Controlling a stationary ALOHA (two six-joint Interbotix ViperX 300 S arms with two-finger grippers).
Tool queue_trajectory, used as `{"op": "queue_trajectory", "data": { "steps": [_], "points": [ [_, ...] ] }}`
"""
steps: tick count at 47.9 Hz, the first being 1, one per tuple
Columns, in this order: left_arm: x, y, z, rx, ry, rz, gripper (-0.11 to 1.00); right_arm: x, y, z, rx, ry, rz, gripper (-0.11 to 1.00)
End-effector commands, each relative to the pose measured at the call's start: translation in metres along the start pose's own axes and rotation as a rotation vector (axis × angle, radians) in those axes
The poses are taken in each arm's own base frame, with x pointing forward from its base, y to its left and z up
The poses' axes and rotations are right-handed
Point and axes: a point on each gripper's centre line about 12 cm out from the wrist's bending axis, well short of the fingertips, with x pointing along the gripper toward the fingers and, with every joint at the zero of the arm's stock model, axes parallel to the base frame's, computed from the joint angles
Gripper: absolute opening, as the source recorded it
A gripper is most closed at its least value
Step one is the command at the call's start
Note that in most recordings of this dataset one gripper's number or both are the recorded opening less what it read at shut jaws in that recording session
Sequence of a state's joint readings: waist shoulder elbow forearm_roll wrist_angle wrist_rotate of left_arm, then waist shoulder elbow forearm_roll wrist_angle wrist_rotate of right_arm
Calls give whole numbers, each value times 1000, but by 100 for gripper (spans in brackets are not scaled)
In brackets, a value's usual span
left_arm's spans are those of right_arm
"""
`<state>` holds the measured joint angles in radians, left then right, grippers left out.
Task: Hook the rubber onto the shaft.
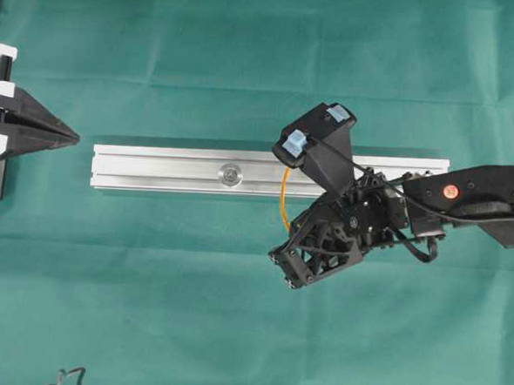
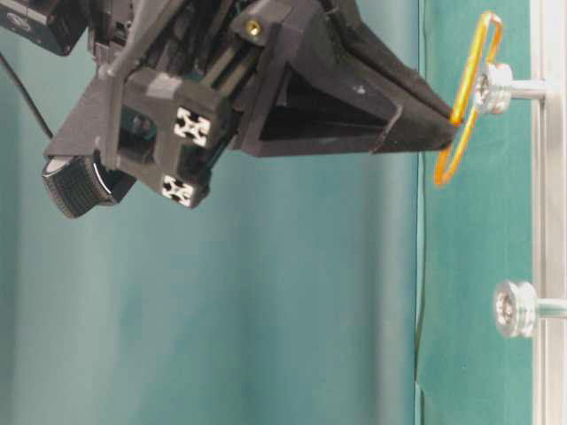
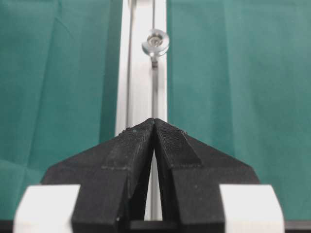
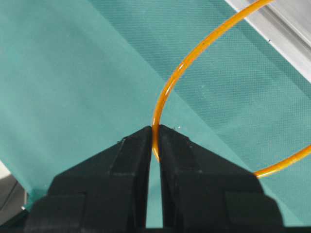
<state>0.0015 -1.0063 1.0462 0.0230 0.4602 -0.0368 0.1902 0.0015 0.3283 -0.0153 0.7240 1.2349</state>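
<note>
The rubber (image 4: 194, 53) is a thin orange loop, pinched at one point by my right gripper (image 4: 155, 132), which is shut on it. From above, the rubber (image 1: 283, 198) hangs across the front edge of the aluminium rail (image 1: 162, 169), under the right gripper (image 1: 294, 232). At table level the rubber (image 2: 447, 164) is held up against the head of one shaft (image 2: 493, 88); I cannot tell whether it goes round the shaft. A second shaft (image 1: 231, 175) stands bare mid-rail. My left gripper (image 3: 154, 124) is shut and empty, off the rail's left end (image 1: 68, 136), facing that shaft (image 3: 155, 42).
Green cloth (image 1: 232, 313) covers the table. A small dark squiggle of wire (image 1: 67, 377) lies at the front left edge. The right arm (image 1: 484, 198) reaches in over the rail's right end. The other shaft (image 2: 514, 308) stands apart from the held loop.
</note>
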Motion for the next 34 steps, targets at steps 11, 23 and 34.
{"op": "queue_trajectory", "data": {
  "steps": [11, 23, 34],
  "points": [
    [-2, 0, 9, 3, -23, 1, 2, -4, 16, 15, 15, -31, 41, 8],
    [-2, 0, 9, 1, -23, 0, 2, -1, 25, 36, 11, -78, 45, 8],
    [-2, 0, 9, 3, -23, 1, 2, 3, 28, 50, 29, -98, 47, 8]
  ]
}}
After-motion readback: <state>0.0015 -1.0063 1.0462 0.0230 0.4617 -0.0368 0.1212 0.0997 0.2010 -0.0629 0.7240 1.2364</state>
